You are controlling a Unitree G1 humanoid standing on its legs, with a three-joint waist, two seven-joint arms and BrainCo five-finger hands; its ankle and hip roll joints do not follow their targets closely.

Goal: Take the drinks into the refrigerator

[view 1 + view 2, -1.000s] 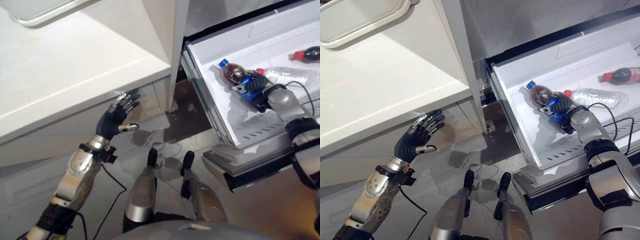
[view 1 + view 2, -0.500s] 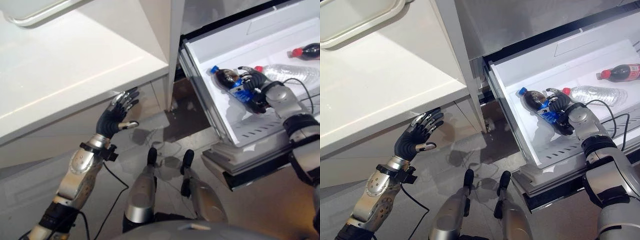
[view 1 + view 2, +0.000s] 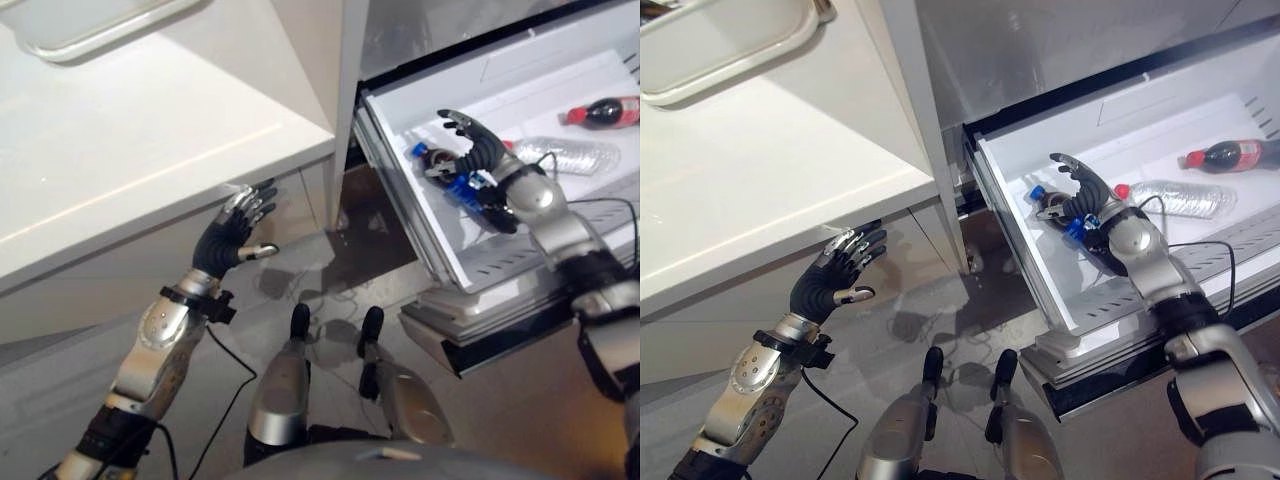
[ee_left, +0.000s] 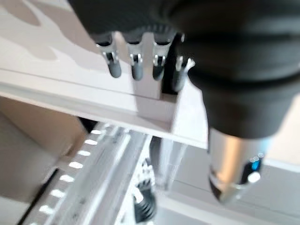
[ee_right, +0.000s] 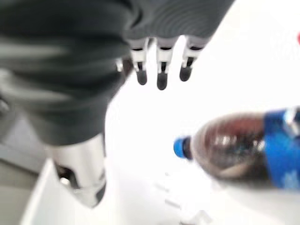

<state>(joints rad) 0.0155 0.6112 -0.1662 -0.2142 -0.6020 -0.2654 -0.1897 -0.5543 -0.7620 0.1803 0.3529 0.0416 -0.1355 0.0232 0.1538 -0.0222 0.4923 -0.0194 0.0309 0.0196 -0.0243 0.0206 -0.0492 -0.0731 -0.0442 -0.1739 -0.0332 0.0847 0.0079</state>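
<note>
Three bottles lie in the white drawer [image 3: 1200,260] — blue-cap cola [image 3: 448,172], clear bottle [image 3: 1175,197], red-cap cola [image 3: 1225,155]. Right hand [image 3: 1085,195] fingers spread above; left hand [image 3: 232,232] fingers open too.

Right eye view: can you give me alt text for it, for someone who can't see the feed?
The robot's right hand hovers open over a blue-capped cola bottle lying in a pulled-out white refrigerator drawer. Farther back in the drawer lie a clear bottle and a red-capped cola bottle. The left hand is open below a white counter.
</note>
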